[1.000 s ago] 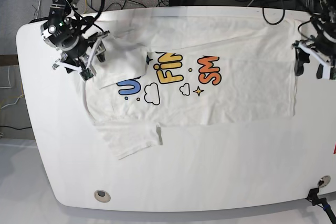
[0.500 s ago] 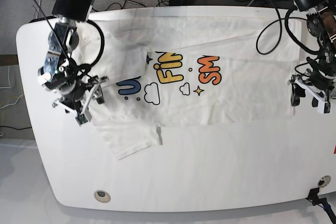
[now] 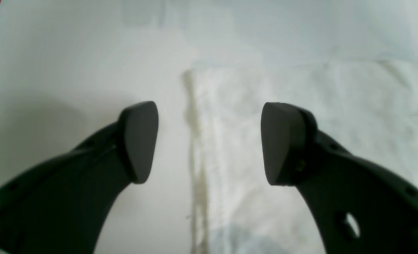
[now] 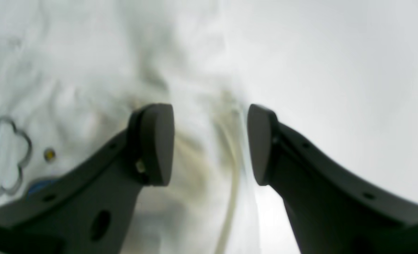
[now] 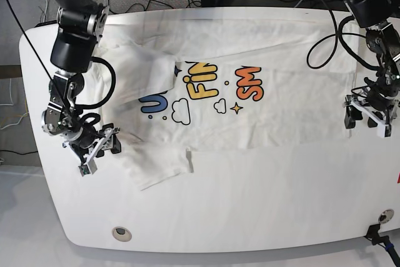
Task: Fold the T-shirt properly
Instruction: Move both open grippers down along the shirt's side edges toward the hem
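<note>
The T-shirt (image 5: 250, 101) is lying print side up across the far half of the white table (image 5: 250, 204), with one sleeve folded in over the start of the lettering and the other sleeve (image 5: 159, 167) sticking out toward the near side. The nearest strip of the table is offering bare room.

My left gripper (image 5: 367, 117) is hanging over the shirt's edge at the base view's right end. In the left wrist view its jaws are standing wide apart, astride that hem (image 3: 195, 148): one fingertip (image 3: 140, 141) is over bare table, the other over cloth. I am gripping nothing here.

My right gripper (image 5: 97, 151) is sitting low at the opposite end, its arm reaching down along the table's side, just beside the cloth near the out-turned sleeve. In the right wrist view its jaws are also spread, with a seamed edge (image 4: 230, 169) running between them; cloth on one side, bare table on the other. The view is blurred, so I cannot tell whether the tips are touching fabric.
</note>
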### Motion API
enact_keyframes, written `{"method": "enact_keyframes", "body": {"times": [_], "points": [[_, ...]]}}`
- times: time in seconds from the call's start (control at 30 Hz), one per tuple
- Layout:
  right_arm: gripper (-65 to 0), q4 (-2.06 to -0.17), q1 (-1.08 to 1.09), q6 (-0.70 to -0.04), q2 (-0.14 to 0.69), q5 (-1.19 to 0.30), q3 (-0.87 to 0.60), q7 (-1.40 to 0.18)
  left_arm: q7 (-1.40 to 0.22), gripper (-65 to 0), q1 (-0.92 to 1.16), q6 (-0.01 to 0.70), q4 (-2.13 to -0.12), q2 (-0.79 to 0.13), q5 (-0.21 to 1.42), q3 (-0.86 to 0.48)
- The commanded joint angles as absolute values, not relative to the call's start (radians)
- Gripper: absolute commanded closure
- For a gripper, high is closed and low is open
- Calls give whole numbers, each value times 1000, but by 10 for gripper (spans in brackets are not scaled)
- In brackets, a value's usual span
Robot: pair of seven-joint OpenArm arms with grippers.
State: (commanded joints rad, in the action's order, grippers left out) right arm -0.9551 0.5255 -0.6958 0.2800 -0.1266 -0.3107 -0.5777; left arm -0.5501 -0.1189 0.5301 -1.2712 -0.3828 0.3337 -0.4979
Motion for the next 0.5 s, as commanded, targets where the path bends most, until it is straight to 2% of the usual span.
{"method": "enact_keyframes", "body": {"times": [0.33, 0.5], "points": [[-326, -619, 680, -693, 285, -125, -312, -348, -496, -432, -170, 530, -1138, -403, 334, -495], [-326, -536, 711, -691, 286, -120, -312, -282, -464, -432, -202, 530, -1070, -423, 334, -463]]}}
